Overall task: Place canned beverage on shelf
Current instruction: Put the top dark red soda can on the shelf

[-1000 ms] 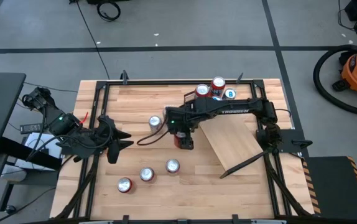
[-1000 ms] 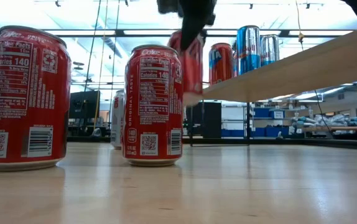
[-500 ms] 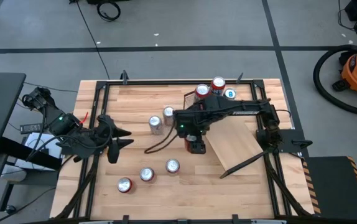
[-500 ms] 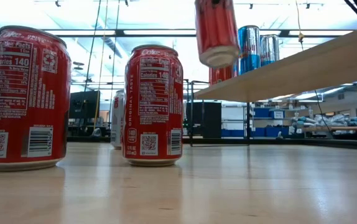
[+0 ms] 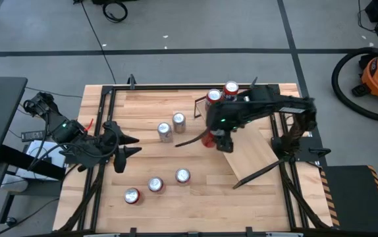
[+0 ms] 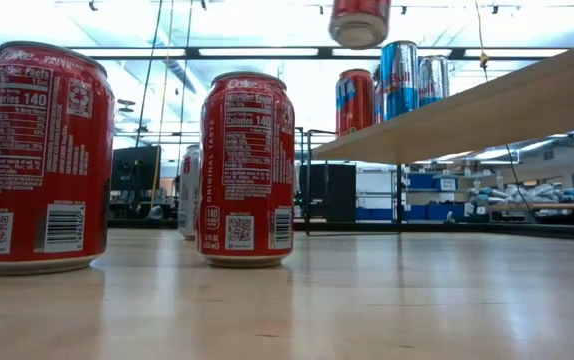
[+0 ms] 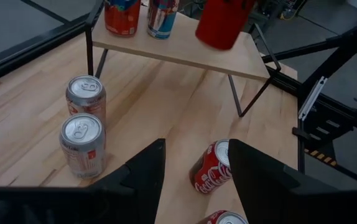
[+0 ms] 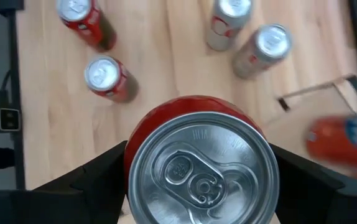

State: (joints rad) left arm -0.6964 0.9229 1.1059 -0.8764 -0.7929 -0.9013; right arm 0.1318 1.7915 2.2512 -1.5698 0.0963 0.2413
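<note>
Planked tabletop [image 5: 176, 158] with loose cans; right gripper [image 5: 218, 139] pinching red can [image 8: 200, 165] aloft beside sloped shelf [image 5: 251, 153] edge; left gripper [image 7: 191, 180] spread, idle at table's left

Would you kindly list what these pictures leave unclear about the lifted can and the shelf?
- Red aluminium can: low view cuts off its upper part at the picture's top edge, hiding the right gripper.
- Sloped light wood shelf: high view, the dark right arm covers its upper end and part of the cans there.
- Far shelf can: right wrist view, blurred, label unreadable.
</note>
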